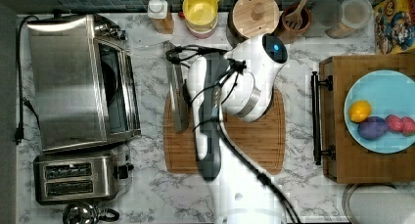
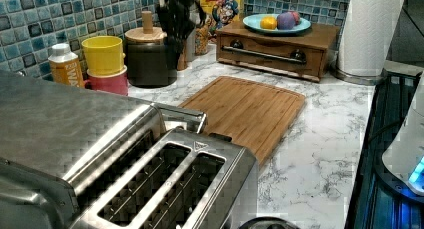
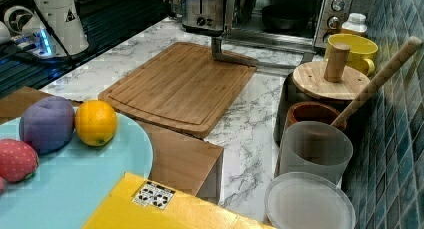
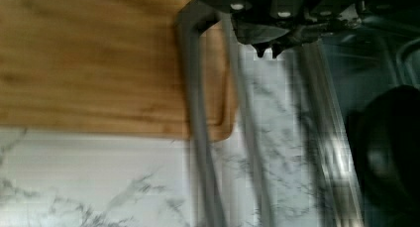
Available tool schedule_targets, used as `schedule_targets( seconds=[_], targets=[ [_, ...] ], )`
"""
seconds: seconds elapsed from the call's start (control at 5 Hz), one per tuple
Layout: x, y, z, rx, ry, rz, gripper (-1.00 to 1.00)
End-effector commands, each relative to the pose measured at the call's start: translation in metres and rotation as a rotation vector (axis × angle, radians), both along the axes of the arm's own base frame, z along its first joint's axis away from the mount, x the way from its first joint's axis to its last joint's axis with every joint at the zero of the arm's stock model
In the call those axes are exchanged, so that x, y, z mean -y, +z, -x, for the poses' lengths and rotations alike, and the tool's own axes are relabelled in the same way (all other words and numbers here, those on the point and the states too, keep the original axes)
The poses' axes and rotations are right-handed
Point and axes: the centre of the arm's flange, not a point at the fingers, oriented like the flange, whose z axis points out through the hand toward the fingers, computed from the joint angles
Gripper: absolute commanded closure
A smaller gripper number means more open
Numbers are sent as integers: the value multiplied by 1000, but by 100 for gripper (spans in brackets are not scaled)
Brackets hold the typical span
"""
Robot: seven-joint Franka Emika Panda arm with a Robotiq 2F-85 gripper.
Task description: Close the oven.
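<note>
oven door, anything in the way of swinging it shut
Nothing visible blocks it. The oven door hangs open, its handle over the cutting board edge. The claw sits well above the handle. A dark pan sits inside, behind the opening.

The top view looks straight down on the table (image 1: 147, 194). The left view sits low and close behind the toaster (image 2: 170, 189), facing across the cutting board (image 2: 245, 111) toward the plate (image 2: 280, 25). The right view sits low by the plate (image 3: 75, 174), facing back across the board (image 3: 180, 84) to the oven (image 3: 295, 14). The wrist view looks down, close, over the board's edge (image 4: 89, 63).
</note>
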Motion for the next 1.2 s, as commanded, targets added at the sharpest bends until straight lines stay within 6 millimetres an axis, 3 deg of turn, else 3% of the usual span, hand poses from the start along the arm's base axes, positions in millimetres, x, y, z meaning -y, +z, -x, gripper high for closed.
schedule_targets(
  seconds=[0.2,0.8,1.0,1.2],
  targets=[
    [13,24,-20,367,-12,-221,100],
    [-15,-48,-48,344,39,-190,100],
    [-22,-64,-53,315,51,-168,100],
    [-25,-66,-58,288,77,-194,100]
  ],
)
